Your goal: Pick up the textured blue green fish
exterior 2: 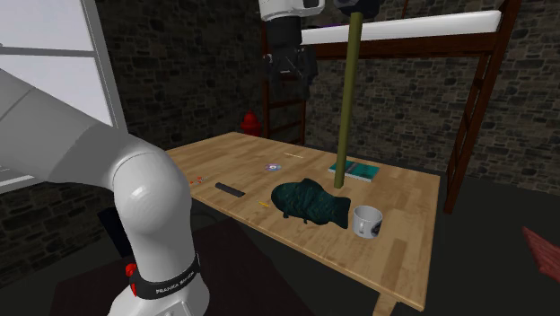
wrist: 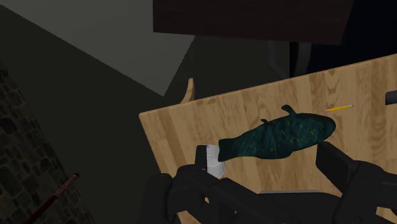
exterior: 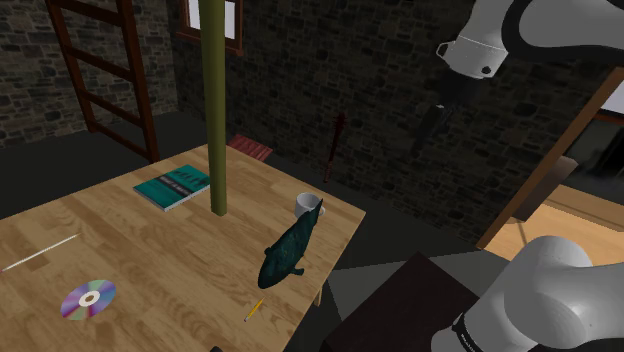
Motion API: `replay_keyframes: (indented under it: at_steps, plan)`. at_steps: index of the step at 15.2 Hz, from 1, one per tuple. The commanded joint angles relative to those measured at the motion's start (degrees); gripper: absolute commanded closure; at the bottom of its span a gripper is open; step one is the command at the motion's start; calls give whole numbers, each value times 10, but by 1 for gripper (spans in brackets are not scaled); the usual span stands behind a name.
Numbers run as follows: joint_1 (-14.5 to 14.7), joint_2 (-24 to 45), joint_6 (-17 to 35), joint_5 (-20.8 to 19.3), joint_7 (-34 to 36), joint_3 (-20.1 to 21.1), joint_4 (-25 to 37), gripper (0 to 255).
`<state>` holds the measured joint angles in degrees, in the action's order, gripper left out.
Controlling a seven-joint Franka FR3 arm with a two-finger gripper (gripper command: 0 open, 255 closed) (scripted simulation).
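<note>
A: Well, start with the table (exterior: 120, 260). The fish (exterior: 288, 250) lies close to its edge on the side of the stand (exterior: 400, 300), so I think a shove the wrong way could slide it off.

B: And the olive pole (exterior: 215, 100) standing on the table?

A: It rises just beyond the fish. An approach from that side risks the arm (exterior: 560, 25) clipping it. Coming down from above looks safer to me.

B: Where is the tool (exterior: 432, 125)?

A: High up, out past the table's edge, well apart from everything. In the wrist view its two fingers stand spread with nothing between them.

B: What about the fish itself?

A: It is dark blue-green and mottled, lying on its side, long and tapering. Closing across the thin tail might let it swing or slip out. The thick middle of the body seems the better hold, though the rounded body may twist if the fingers land off-centre.

B: Is anything smaller in the way?

A: The white mug (exterior: 310, 205) sits right at the tail, touching or nearly so; I cannot tell which. A finger dropping there could knock it over. The yellow pencil (exterior: 254, 310) lies near the head, and a low sweep might flick it away.
</note>
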<state>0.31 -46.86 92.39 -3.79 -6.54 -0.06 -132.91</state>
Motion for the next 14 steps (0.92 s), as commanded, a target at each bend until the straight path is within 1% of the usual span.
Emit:
replay_keyframes:
  at_steps: [1,5,8,14]
  plan:
    - [0,0,0,0,0,0,0,0]
    - [-16,-5,79,29,102,41,-72,0]
    - [-27,5,142,51,178,74,-115,0]
    - [-52,66,278,88,333,150,-170,0]
